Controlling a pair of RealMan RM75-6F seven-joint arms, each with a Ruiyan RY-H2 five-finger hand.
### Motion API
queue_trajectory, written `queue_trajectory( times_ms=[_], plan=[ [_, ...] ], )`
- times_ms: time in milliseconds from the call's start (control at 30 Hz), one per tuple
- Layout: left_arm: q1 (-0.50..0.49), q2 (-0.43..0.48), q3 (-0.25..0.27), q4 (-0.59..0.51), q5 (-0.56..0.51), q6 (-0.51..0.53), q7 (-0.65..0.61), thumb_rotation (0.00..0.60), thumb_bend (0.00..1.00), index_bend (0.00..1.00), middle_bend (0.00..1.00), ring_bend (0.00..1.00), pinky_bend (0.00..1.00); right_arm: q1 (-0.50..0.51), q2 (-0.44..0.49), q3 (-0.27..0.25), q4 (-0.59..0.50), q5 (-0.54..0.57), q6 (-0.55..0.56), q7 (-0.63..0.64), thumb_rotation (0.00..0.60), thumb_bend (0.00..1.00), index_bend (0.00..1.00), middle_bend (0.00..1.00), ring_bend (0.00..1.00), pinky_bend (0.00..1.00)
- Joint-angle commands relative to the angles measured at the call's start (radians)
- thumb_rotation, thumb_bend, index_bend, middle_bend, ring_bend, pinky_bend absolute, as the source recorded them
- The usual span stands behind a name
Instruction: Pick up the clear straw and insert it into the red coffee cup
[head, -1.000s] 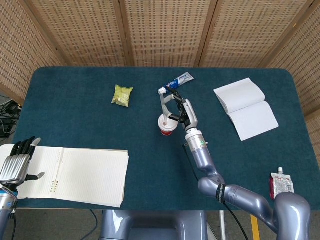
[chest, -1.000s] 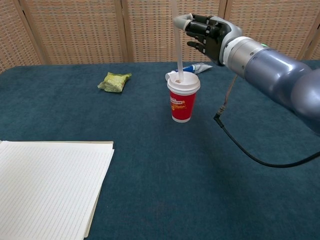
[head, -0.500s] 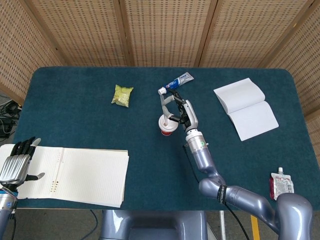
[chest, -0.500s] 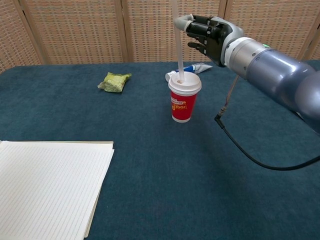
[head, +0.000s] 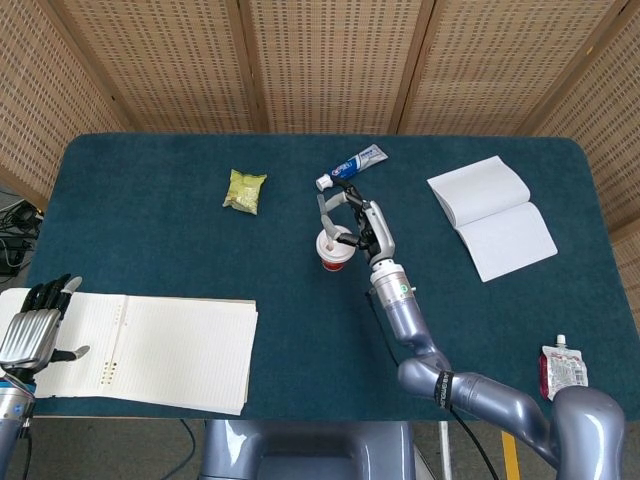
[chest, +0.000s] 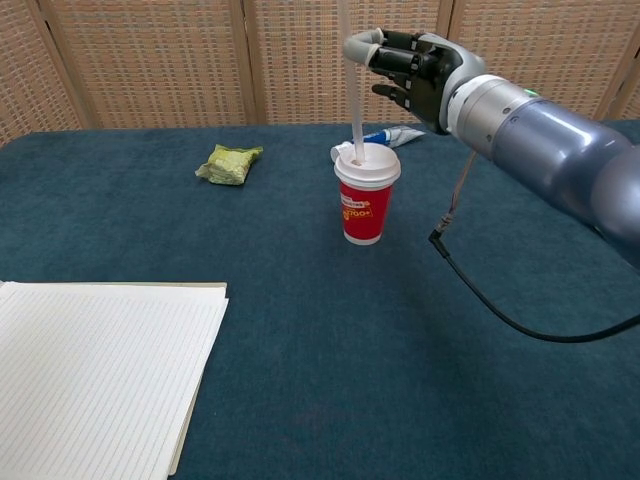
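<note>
We see the clear straw (chest: 355, 100) standing nearly upright, a thin translucent tube whose lower end meets the white lid of the red coffee cup (chest: 366, 207); from the chest view we cannot tell how far it has gone through the lid. The cup is red with a small printed label on its side, and it stands near the middle of the table (head: 150, 250), a little toward the far edge. Our right hand (chest: 412, 62) hovers above and just beside the cup, pinching the straw high up between the thumb and a finger (chest: 362, 45), the other fingers curled loosely behind. Our left hand (head: 32, 330) is over the notepad at the table's near left corner, holding nothing, its fingers apart. A lined notepad (head: 160, 350) lies along the near left edge. A green snack packet (head: 244, 190) sits left of the cup toward the far edge, and a toothpaste tube (head: 355, 165) lies just behind the cup. An open white booklet (head: 493, 215) lies toward the far right, and a small pouch (head: 563, 368) sits by the near right corner.
</note>
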Motion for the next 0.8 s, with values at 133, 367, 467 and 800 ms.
queue_trajectory(
  times_ms=[133, 367, 467, 800],
  plan=[
    [0.0, 0.003, 0.0, -0.003, -0.001, 0.0, 0.001, 0.6, 0.0, 0.0, 0.0, 0.0, 0.0, -0.004, 0.0, -0.005, -0.003, -0.002, 0.003, -0.003, 0.6, 0.56, 0.58, 0.19, 0.0, 0.0],
    [0.0, 0.004, 0.0, -0.005, -0.001, 0.001, 0.0, 0.6, 0.0, 0.0, 0.0, 0.0, 0.0, -0.006, 0.004, -0.002, -0.017, 0.004, 0.007, -0.014, 0.6, 0.56, 0.6, 0.2, 0.0, 0.0],
    [0.001, 0.004, 0.0, -0.005, 0.0, 0.002, -0.001, 0.6, 0.0, 0.0, 0.0, 0.0, 0.0, -0.007, 0.007, 0.001, -0.025, 0.007, 0.01, -0.021, 0.6, 0.56, 0.6, 0.21, 0.0, 0.0],
    [0.001, 0.006, 0.0, -0.007, 0.002, 0.004, -0.005, 0.6, 0.0, 0.0, 0.0, 0.0, 0.0, -0.009, 0.018, 0.007, -0.059, 0.013, 0.019, -0.043, 0.6, 0.56, 0.61, 0.21, 0.0, 0.0]
  ],
)
